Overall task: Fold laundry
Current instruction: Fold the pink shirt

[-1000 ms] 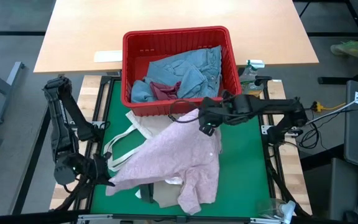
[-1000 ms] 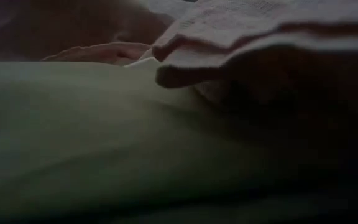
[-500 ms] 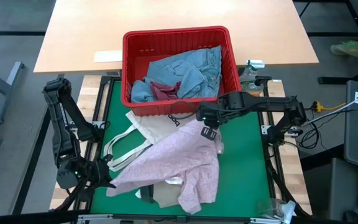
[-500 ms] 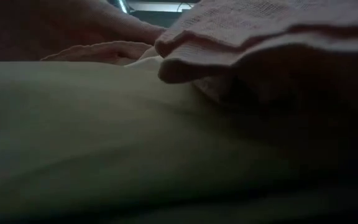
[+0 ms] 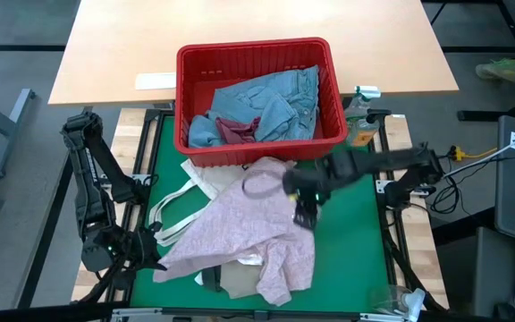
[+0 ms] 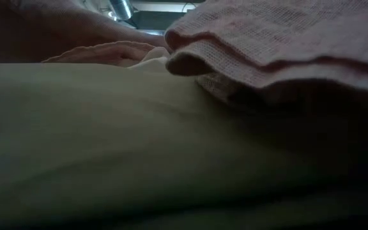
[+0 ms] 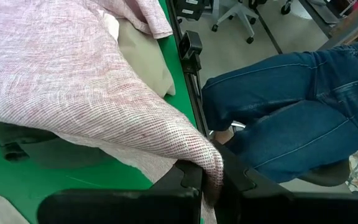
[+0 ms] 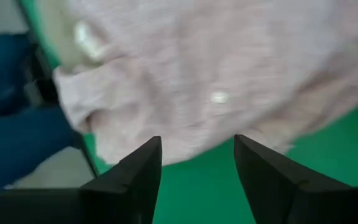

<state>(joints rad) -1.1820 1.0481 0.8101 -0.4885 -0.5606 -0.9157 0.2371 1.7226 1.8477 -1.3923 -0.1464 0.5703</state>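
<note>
The mottled pink top [image 5: 240, 234] lies spread over the green mat [image 5: 351, 241], covering part of the beige trousers [image 5: 238, 284] and the white tote bag [image 5: 197, 190]. My left gripper [image 5: 147, 251] is at the near left, shut on the top's left corner. My right gripper [image 5: 304, 211] hovers open over the top's right edge [image 8: 229, 74], pointing steeply down and touching nothing. In the low view the beige cloth [image 6: 107, 140] fills the front, with a fold of the pink top [image 6: 280, 45] above it. My left gripper pinches the pink top's left corner [image 7: 209, 167] between its two fingers [image 7: 188, 180], coming in at a downward slant from the table's left. The cloth is folded over at the fingers. From there it slopes down in a slightly drawn sheet toward the rest of the top on the mat.
A red basket [image 5: 199, 67] at the mat's far edge holds light blue jeans [image 5: 271, 103] and a dark red garment [image 5: 235, 132]. A person in blue jeans [image 7: 291, 112] sits just beyond the table's near edge. Bare mat shows at the right.
My right gripper has opened and let go of the pink top's far right part, tipped steeply downward and moved toward the table's near edge. That part of the top has dropped and lies flat by the basket. In the low view the pink fold has shifted slightly.
</note>
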